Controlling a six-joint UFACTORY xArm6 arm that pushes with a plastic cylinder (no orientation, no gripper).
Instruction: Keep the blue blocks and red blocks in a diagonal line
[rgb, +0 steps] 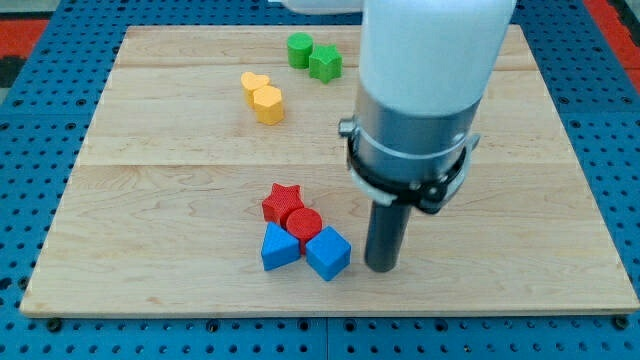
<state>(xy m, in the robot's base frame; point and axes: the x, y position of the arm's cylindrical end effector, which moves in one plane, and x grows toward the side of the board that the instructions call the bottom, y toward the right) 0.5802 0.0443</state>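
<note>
No readable text, labels, numbers or signs anywhere.

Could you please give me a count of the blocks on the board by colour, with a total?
Red: 2, star and cylinder
Blue: 2, triangle and cube
Yellow: 2, and
Green: 2, cylinder and star
Total: 8
</note>
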